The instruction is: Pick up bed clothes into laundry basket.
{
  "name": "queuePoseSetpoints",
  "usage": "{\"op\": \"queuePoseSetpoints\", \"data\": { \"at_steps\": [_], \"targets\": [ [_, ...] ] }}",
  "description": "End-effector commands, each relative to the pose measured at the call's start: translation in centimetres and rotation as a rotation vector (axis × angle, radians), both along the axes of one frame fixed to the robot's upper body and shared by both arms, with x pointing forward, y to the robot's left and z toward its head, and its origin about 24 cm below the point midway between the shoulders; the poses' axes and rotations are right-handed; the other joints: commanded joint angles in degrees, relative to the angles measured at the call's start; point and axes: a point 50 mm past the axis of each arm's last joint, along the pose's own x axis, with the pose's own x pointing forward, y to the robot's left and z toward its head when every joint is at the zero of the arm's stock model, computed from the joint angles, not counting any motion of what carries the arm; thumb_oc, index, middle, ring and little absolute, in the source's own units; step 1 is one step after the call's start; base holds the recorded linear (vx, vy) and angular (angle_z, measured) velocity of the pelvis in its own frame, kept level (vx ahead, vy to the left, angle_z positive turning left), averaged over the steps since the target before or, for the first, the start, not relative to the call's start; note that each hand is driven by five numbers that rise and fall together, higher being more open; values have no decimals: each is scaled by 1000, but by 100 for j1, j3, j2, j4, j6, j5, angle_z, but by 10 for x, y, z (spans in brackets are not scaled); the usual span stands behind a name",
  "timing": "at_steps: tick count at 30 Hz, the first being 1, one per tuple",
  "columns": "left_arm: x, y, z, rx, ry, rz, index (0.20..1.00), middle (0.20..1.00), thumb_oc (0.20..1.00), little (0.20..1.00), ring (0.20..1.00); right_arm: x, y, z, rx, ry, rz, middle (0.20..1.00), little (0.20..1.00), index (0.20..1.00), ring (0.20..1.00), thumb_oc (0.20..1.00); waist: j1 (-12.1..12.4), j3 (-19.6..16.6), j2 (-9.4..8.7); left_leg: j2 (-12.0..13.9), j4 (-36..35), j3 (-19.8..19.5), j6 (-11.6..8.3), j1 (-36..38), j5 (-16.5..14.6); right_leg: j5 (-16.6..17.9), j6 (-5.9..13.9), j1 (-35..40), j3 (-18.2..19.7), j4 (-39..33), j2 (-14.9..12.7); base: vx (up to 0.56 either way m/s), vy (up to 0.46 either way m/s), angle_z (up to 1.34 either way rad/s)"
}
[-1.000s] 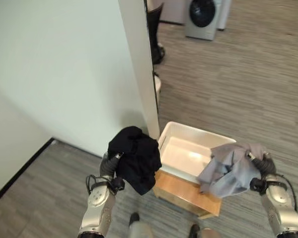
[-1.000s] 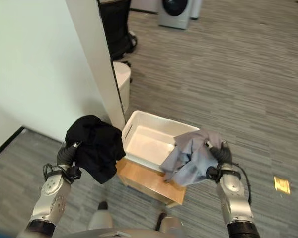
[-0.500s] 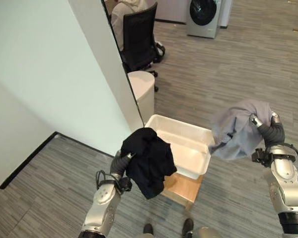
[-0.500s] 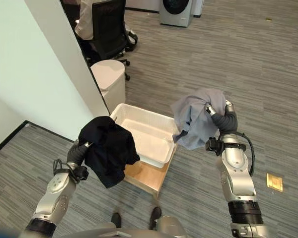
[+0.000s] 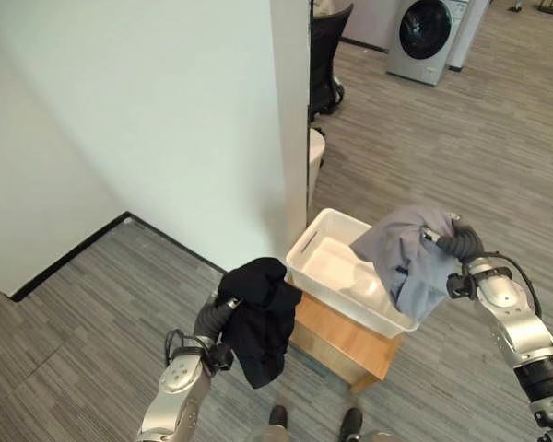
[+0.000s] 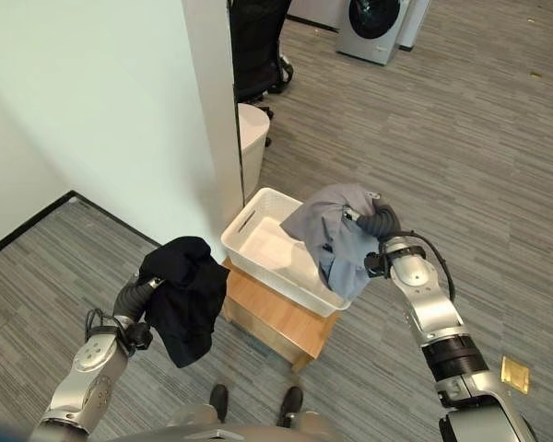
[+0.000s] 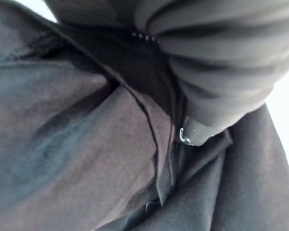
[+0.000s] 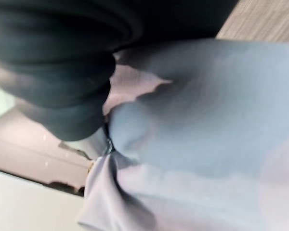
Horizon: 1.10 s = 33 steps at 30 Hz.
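Note:
A black garment (image 5: 258, 318) hangs bunched from my left hand (image 5: 210, 320), just left of the basket and lower than its rim. The left wrist view shows the black cloth (image 7: 86, 159) pressed close against the hand (image 7: 221, 72). The white laundry basket (image 5: 301, 261) sits on a low wooden stand (image 5: 336, 339); its inside looks bare. My right hand (image 5: 458, 245) grips a grey garment (image 5: 408, 262) that drapes over the basket's right end. In the right wrist view the grey cloth (image 8: 192, 144) hangs past the hand (image 8: 53, 72), with the basket below.
A white wall with a pillar edge (image 5: 290, 138) stands just behind the basket. A white bin (image 6: 252, 138) and a black office chair (image 6: 258, 46) are beyond it, and a washing machine (image 5: 424, 37) is far back. Open carpet lies to the right.
The view has shifted. My right hand has brought the grey garment up from lower on the basket's right to over its right end. The black garment still hangs beside the basket.

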Motion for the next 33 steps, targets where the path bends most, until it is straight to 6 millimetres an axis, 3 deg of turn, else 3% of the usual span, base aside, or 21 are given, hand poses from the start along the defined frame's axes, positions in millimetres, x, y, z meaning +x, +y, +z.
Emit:
{"op": "queuePoseSetpoints", "data": {
  "at_steps": [1,5,9,12,16,21,25,26,28,29,33],
  "targets": [
    [6,8,30,-17,-149,-11,200,200,200,200,200,17,4,47,7,-193,-6,200,200,200,200,200,41,-186,-390,21,37,-176,-26,-69,-102,274,888,713,97,-796,-751,-14,36,4],
    [0,9,24,-25,-120,-1,200,200,200,200,200,43,8,89,-45,-275,-22,200,200,200,200,200,157,-146,-438,-23,37,-230,-18,-125,-84,321,912,672,83,-796,-768,-13,37,1],
    [2,12,25,-18,-120,11,200,200,200,200,200,51,26,109,-99,-304,60,200,200,200,200,200,178,-89,-484,-32,37,-227,-21,-164,-66,360,912,619,110,-796,-762,-15,7,-2],
    [3,10,25,-19,-121,9,200,200,200,200,200,53,35,102,-138,-272,99,200,200,200,200,200,184,-56,-516,-24,37,-219,-19,-189,-63,360,909,592,111,-796,-753,-12,5,0],
    [4,9,26,-13,-123,7,200,200,200,200,200,57,40,73,-113,-168,98,200,200,200,200,200,210,27,-511,-13,37,-242,-20,-230,-46,361,899,556,103,-796,-746,0,0,0],
    [4,16,28,-1,-125,33,200,200,200,200,200,65,33,46,-164,-38,40,200,200,200,200,200,278,131,-470,-15,37,-262,-26,-316,0,367,882,485,95,-796,-736,-7,0,0],
    [4,21,32,-4,-136,60,200,200,200,200,200,78,22,42,-271,38,-36,200,200,200,200,200,333,251,-431,-14,37,-297,-41,-435,64,395,869,385,95,-796,-720,-37,-2,-1],
    [3,23,33,-7,-140,64,200,200,200,200,200,84,19,47,-384,58,-41,200,200,200,200,200,368,287,-439,-15,41,-307,-47,-485,84,405,866,341,97,-796,-703,0,0,0],
    [4,24,33,-10,-142,65,200,200,200,200,200,87,17,51,-434,69,-43,200,200,200,200,200,372,306,-443,-15,46,-323,-50,-509,94,408,864,320,99,-796,-697,0,0,0],
    [4,24,32,-16,-139,58,200,200,200,200,200,91,11,51,-524,116,-59,1000,1000,1000,1000,1000,399,325,-460,-11,49,-352,-56,-548,109,408,861,301,87,-796,-684,0,0,0],
    [5,24,33,-18,-138,51,200,200,200,200,200,97,17,57,-592,144,-39,1000,1000,1000,1000,1000,379,341,-482,-8,55,-369,-61,-592,119,406,854,269,88,-796,-671,0,0,6]
  ]
}}
